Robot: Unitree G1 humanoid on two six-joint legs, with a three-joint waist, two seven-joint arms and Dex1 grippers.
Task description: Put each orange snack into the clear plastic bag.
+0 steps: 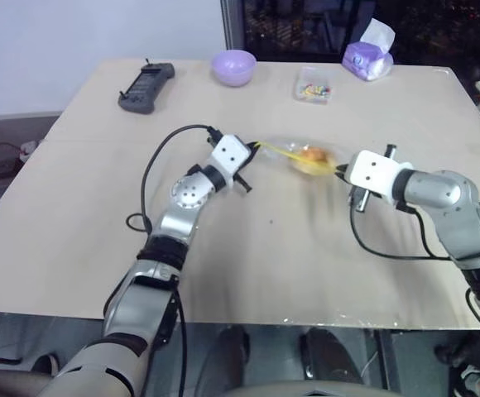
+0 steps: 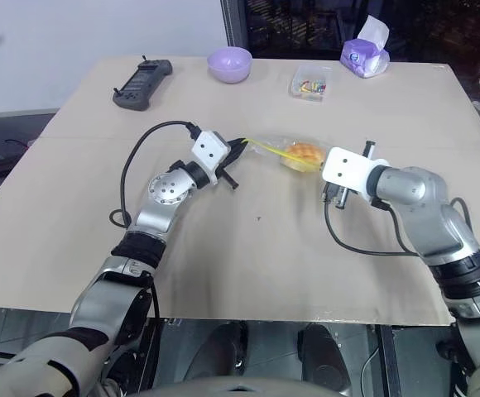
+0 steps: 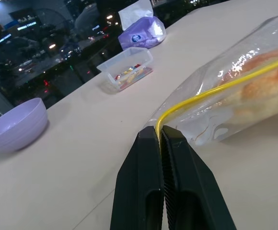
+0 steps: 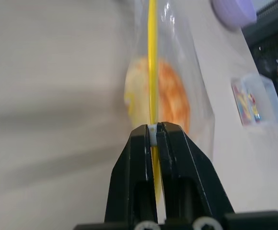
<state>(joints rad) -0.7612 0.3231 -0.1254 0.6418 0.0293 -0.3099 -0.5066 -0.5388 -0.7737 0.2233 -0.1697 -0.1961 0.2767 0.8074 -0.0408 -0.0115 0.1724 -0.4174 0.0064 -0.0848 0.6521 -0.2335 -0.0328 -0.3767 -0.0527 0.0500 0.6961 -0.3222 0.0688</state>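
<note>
on the table (image 1: 74,240): a black remote (image 1: 146,87) at ten o'clock, a lilac bowl (image 1: 234,67) at twelve, a small clear box (image 1: 314,85) just right of it, a purple tissue pack (image 1: 367,58) at one o'clock.

snack (image 2: 304,154) in bag (image 2: 283,152), bowl (image 2: 229,64) behind

1 snack (image 2: 304,154), 1 bag (image 2: 283,149), 1 bowl (image 2: 229,63), 1 clear box (image 2: 309,83), 1 tissue pack (image 2: 365,55), 1 remote (image 2: 143,83)
</note>
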